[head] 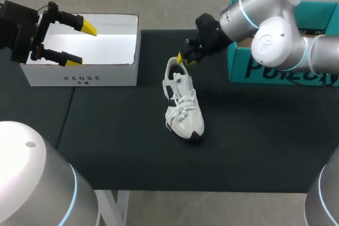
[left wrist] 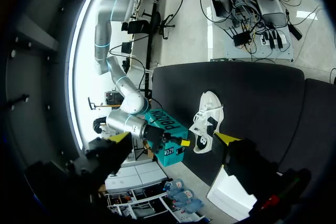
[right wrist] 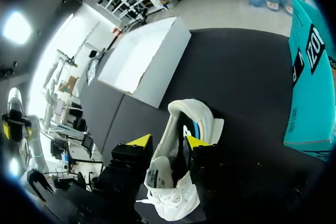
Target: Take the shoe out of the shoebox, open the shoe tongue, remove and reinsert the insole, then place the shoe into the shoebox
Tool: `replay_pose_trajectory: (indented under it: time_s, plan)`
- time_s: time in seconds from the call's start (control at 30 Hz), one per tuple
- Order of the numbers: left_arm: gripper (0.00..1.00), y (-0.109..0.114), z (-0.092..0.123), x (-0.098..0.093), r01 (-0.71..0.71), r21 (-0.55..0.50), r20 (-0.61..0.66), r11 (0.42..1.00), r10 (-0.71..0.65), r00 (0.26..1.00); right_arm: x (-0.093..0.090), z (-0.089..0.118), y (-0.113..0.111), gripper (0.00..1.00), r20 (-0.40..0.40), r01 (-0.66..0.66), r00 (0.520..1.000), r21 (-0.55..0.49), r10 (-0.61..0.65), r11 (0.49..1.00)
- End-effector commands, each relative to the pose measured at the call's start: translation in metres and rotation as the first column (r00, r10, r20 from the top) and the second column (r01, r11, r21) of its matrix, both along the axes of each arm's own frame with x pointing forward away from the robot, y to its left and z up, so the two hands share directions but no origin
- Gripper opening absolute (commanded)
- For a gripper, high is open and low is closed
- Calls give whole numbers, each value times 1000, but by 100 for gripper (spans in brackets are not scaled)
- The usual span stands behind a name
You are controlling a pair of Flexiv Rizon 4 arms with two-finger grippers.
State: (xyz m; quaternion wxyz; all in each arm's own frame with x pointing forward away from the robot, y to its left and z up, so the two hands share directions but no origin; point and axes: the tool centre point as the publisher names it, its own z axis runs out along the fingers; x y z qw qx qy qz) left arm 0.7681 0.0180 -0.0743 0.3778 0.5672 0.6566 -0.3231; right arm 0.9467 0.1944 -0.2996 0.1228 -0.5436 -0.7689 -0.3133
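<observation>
The shoe meets our right gripper at its heel collar and stretches from there toward 6 o'clock on the table. We cannot tell whether that gripper clamps it. The white shoebox sits at the shoe's 10 o'clock, and our left gripper hangs spread wide over it. A teal box lies at 2 o'clock.

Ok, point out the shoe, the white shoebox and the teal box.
shoe [head: 184, 108]: head view, on the laces at mid-shoe.
white shoebox [head: 111, 71]: head view, on its near outer wall.
teal box [head: 241, 66]: head view, on its near outer wall.
</observation>
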Motion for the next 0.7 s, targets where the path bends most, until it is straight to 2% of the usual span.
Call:
replay_pose_trajectory:
  time_s: [0.03, 0.33, 0.47, 0.6, 0.7]
  plan:
    - [100, 0, 0, 1, 2, 3, -1, 1000, -2, 1000, 1, 18, 0, 0, 7, 13, 1000, -186, -12, 982]
    - [100, 0, 0, 1, 2, 3, -1, 1000, -2, 1000, 1, 18, 0, 0, 7, 13, 1000, -186, -12, 982]
    - [100, 0, 0, 1, 2, 3, -1, 1000, -2, 1000, 2, 13, -1, 0, -9, -2, 1000, -305, 0, 952]
    - [100, 0, 0, 1, 2, 3, -1, 1000, -2, 1000, 2, 8, -7, 0, -2, -10, 1000, -521, 11, 854]
    - [100, 0, 0, 1, 2, 3, -1, 1000, -2, 1000, 2, 14, -8, 0, 28, 2, 1000, -501, 14, 865]
